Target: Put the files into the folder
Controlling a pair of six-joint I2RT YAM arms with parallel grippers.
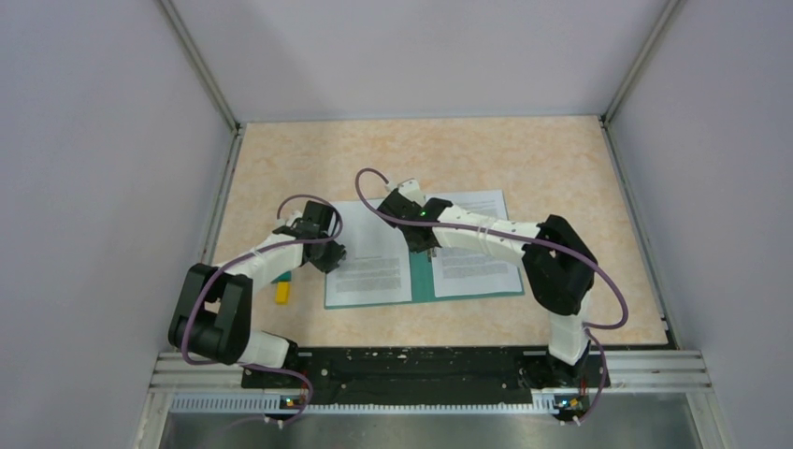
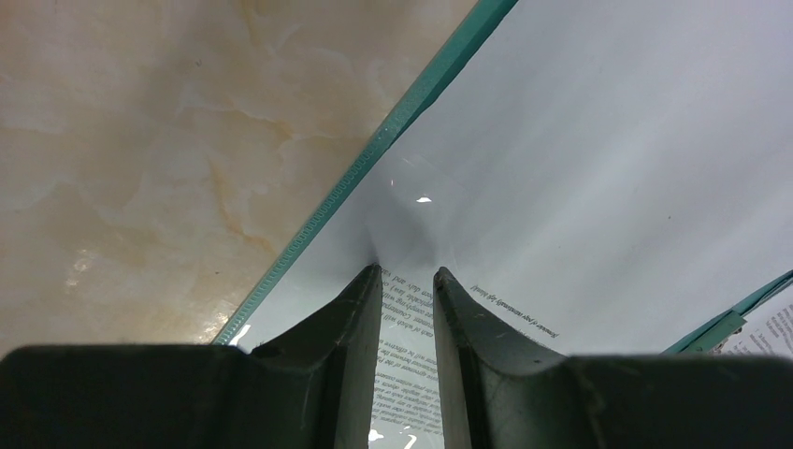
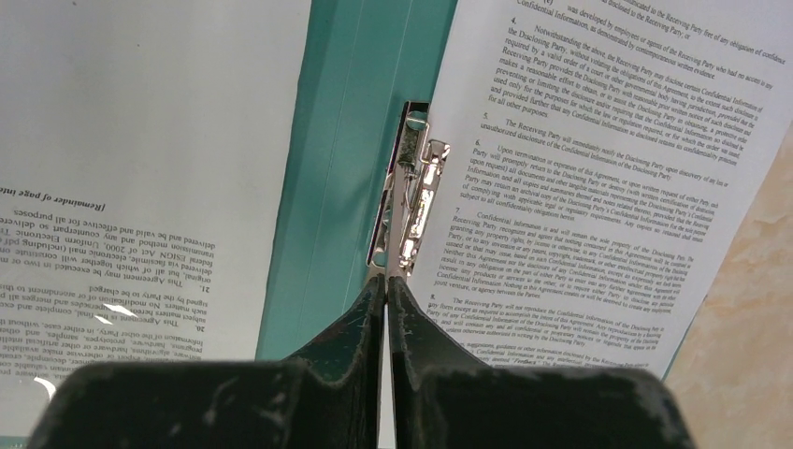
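The teal folder (image 1: 421,281) lies open and flat on the table. One printed sheet of the files (image 1: 369,267) lies on its left half and another (image 1: 477,267) on its right half. My left gripper (image 1: 329,257) is at the left sheet's left edge. In the left wrist view it (image 2: 408,271) is narrowly open, its tips pressing on the sheet (image 2: 580,168), which puckers between them, beside the folder's edge (image 2: 411,98). My right gripper (image 1: 418,238) is over the spine. In the right wrist view it (image 3: 387,279) is shut on the near end of the metal fastener (image 3: 411,187).
A small yellow object (image 1: 281,292) lies on the table left of the folder, beside the left arm. Grey walls enclose the tabletop (image 1: 561,159) on three sides. The black mounting rail (image 1: 421,360) runs along the near edge.
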